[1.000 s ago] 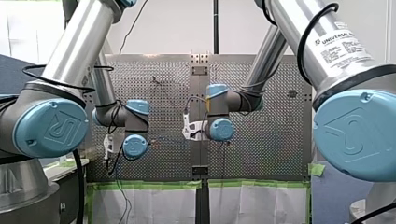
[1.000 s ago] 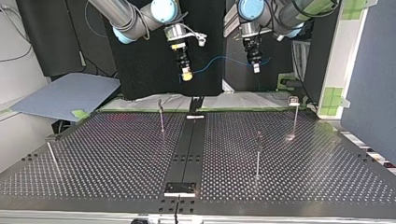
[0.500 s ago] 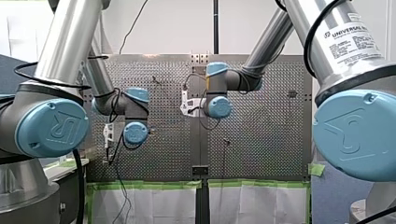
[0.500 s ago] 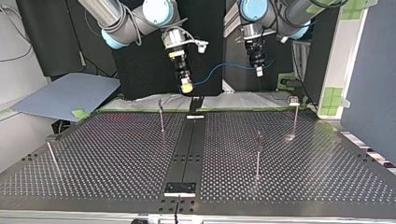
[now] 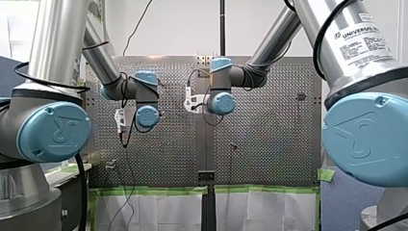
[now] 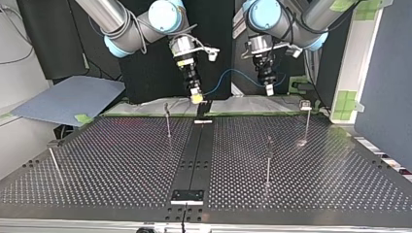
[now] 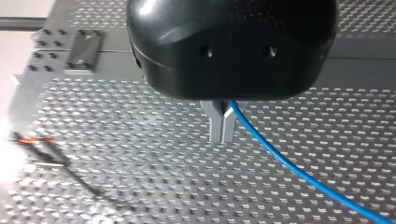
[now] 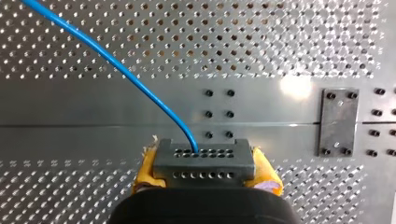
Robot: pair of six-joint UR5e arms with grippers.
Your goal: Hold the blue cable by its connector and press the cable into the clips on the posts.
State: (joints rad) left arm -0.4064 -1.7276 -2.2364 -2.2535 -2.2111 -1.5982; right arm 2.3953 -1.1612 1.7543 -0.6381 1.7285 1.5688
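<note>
1. Arms, top view: my right arm enters at the view's left and my left arm at its right. Both bend at the wrist so that their grippers point down over the far edge of the table, side by side with a gap between them.
2. My right gripper leans slightly toward the middle. In the right wrist view its yellow pads are clamped on either side of a grey connector.
3. My left gripper hangs nearly straight down. In the left wrist view its metal fingers are pressed together, pinching the blue cable, which leaves at their root.
4. Cable course: it arches through the air from one gripper to the other and enters the top face of the connector, clear of the table.
5. Posts: four thin rods stand upright on the table, all nearer the top view's camera than the grippers. The cable touches none of them.
6. Front view: the left wrist is over the table's left half and the right wrist is beside the centre rail. Neither set of fingers can be made out there.
</note>
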